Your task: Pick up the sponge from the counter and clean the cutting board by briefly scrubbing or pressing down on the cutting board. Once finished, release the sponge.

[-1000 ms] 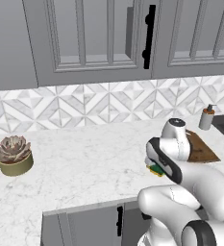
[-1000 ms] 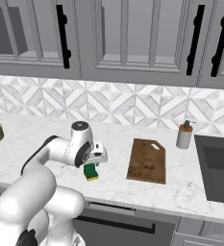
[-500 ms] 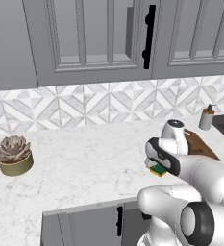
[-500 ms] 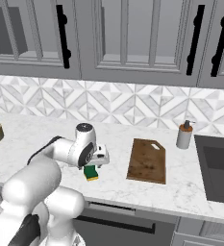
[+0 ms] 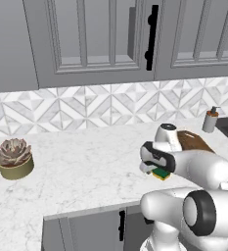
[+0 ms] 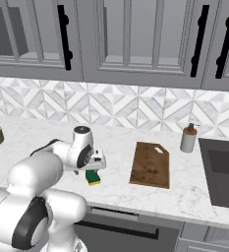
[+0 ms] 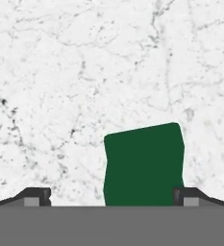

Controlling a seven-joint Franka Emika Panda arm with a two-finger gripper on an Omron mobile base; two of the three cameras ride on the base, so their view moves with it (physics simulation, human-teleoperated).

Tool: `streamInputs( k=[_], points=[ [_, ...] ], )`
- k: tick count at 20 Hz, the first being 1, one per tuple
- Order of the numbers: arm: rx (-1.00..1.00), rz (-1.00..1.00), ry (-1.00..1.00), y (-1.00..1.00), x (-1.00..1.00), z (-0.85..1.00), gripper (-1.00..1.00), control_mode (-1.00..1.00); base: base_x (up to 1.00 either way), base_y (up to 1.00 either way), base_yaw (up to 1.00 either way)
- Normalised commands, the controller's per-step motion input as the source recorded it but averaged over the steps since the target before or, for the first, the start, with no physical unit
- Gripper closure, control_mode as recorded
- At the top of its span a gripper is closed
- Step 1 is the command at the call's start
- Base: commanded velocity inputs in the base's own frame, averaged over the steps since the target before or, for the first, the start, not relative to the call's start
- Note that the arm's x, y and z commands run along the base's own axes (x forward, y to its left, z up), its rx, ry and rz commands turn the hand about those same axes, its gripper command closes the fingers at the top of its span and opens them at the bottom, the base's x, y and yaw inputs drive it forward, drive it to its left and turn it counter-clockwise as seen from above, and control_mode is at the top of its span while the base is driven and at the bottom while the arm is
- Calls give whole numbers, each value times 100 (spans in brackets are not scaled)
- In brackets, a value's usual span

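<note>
- My gripper (image 7: 111, 197) points straight down at the counter (image 7: 84, 72); my two fingertips (image 7: 36, 196) stand spread wide, one at each lower corner of the hand view, with nothing clamped between them.
- The sponge (image 7: 143, 166) lies flat on the marble, dark green face up, in the gap between my fingertips. It sits off-centre, close to the fingertip on the right of the hand view and well clear of the other one.
- Whether that nearer fingertip touches the sponge's edge, I cannot tell.
- From the right base view, my gripper (image 6: 94, 165) sits low above the sponge (image 6: 92, 177), whose yellow lower layer shows along its near edge. The sponge lies near the counter's (image 6: 47, 142) front edge.
- From the left base view, the sponge (image 5: 161, 173) shows as a green and yellow patch just under my gripper (image 5: 149, 166), partly hidden by my own arm.
- The cutting board (image 6: 151, 165) lies flat on the counter to the right of the sponge in the right base view, apart from it, its brown face bare.
- Beyond the board, a soap dispenser (image 6: 188, 139) stands upright beside the dark sink (image 6: 221, 177).
- At the far left of the counter stands a potted succulent (image 5: 12, 158), well apart from my hand.
</note>
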Motion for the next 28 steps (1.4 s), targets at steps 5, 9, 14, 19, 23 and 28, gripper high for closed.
streamInputs(
  k=[5, 9, 14, 19, 23, 28],
  points=[
    [-1, -5, 0, -1, -1, -48, -100, -100, 0, 0, 0],
    [-11, -6, -2, -4, 0, -38, -100, -100, 0, 0, 0],
    [-19, -1, -4, 0, -1, -37, -100, -100, 0, 0, 0],
    [-17, 0, -12, 0, -35, -34, -100, -100, 0, 0, 0],
    [-6, -1, -13, -17, -33, -19, -100, -100, 0, 0, 0],
    [1, 0, -1, -34, -1, -38, -100, -100, 0, 0, 0]
  ],
)
